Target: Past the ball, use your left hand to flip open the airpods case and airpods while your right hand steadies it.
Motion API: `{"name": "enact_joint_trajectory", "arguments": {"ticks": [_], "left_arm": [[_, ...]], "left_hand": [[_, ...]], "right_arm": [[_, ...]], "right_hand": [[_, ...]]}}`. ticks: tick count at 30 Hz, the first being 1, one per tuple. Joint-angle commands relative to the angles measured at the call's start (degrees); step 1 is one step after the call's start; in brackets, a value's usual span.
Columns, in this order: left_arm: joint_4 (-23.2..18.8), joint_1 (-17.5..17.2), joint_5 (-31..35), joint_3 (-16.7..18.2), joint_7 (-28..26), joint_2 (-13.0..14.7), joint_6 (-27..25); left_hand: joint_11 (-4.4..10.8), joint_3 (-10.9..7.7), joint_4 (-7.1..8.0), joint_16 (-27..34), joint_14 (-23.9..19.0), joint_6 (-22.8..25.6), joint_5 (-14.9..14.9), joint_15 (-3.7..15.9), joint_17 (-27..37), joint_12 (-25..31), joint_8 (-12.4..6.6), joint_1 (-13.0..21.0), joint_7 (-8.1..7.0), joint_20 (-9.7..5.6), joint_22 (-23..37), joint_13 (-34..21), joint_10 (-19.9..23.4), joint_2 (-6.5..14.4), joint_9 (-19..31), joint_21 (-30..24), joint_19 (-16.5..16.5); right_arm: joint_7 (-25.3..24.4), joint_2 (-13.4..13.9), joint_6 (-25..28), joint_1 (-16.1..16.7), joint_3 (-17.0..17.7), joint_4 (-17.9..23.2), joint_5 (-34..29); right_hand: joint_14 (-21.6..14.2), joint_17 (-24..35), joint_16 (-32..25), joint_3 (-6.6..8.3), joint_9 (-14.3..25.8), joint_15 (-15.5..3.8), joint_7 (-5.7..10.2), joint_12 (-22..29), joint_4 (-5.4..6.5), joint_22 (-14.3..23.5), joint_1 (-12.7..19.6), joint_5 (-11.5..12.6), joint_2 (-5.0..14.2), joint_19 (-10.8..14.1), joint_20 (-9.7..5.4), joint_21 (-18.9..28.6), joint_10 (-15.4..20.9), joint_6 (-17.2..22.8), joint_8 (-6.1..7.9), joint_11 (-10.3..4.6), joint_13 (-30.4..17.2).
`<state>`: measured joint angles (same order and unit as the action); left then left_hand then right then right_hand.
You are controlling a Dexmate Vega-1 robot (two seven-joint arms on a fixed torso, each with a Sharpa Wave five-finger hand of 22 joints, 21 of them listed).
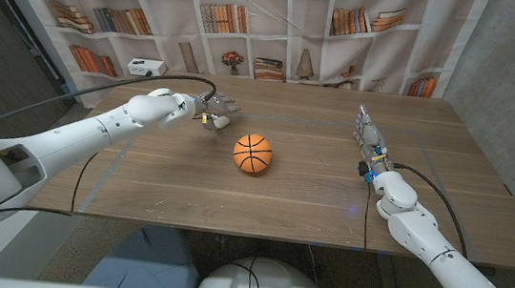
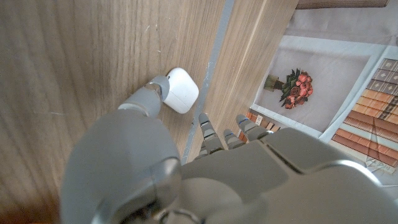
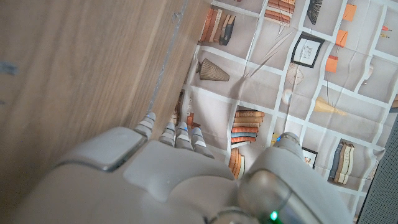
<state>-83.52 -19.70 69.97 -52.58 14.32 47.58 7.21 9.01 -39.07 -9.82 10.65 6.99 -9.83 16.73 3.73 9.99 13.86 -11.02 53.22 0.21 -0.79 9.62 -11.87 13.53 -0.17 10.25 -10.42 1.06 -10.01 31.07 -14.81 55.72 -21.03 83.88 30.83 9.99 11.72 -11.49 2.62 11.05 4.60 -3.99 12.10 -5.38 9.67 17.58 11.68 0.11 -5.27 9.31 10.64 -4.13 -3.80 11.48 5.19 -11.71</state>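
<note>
The white AirPods case [image 2: 182, 90] lies shut on the wooden table [image 1: 310, 193], just beyond the orange basketball [image 1: 253, 153]. In the head view the case [image 1: 222, 121] shows as a small pale shape at the tips of my left hand [image 1: 202, 107]. In the left wrist view my left hand [image 2: 186, 168] touches the case's side with its thumb tip, and the other fingers [image 2: 214, 134] are spread apart beside the case, off it. My right hand [image 1: 368, 136] stands far to the right with straight fingers, holding nothing, well away from the case.
A printed bookshelf backdrop [image 1: 280, 22] hangs behind the table's far edge. A small white box [image 1: 147, 66] sits on the table at the back left. A black cable [image 1: 120, 86] runs along my left arm. Bare wood lies between the ball and my right hand.
</note>
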Motion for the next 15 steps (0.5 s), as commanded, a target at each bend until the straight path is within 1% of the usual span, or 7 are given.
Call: {"name": "enact_joint_trajectory", "arguments": {"ticks": [1, 15], "left_arm": [[0.6, 0.6, -0.3, -0.9, 0.1, -0.1, -0.1], [1.1, 0.9, -0.3, -1.3, 0.0, -0.1, -0.1]], "left_hand": [[0.10, -0.53, 0.02, 0.1, -0.1, -3.2, -0.1, -0.06, 0.1, 0.4, -0.46, 0.5, 0.10, -0.06, 0.1, -0.1, 0.6, -0.1, 0.3, -0.5, 0.5], [0.32, -0.68, 0.12, 0.2, -0.7, -3.1, -0.1, 0.04, 0.1, 0.7, -0.38, 0.4, 0.09, 0.13, 0.1, -0.2, 1.2, -0.2, 0.3, -0.5, 0.3]], "right_arm": [[0.1, -0.2, -0.2, -0.3, 0.0, -0.7, 0.1], [-0.2, -0.2, 0.3, -0.4, -0.1, -0.4, 0.1]], "right_hand": [[4.7, 0.2, -0.5, -0.08, 0.2, -0.21, -0.09, 0.0, -0.42, 0.1, 0.0, 0.1, 0.48, -0.1, 0.15, 0.2, -0.2, 0.2, 0.20, 0.14, -0.1], [4.7, 0.2, -0.5, 0.00, 0.2, -0.20, -0.04, 0.0, -0.51, 0.1, 0.2, 0.1, 0.79, -0.1, 0.14, 0.2, -0.2, 0.2, 0.17, 0.14, -0.1]]}}
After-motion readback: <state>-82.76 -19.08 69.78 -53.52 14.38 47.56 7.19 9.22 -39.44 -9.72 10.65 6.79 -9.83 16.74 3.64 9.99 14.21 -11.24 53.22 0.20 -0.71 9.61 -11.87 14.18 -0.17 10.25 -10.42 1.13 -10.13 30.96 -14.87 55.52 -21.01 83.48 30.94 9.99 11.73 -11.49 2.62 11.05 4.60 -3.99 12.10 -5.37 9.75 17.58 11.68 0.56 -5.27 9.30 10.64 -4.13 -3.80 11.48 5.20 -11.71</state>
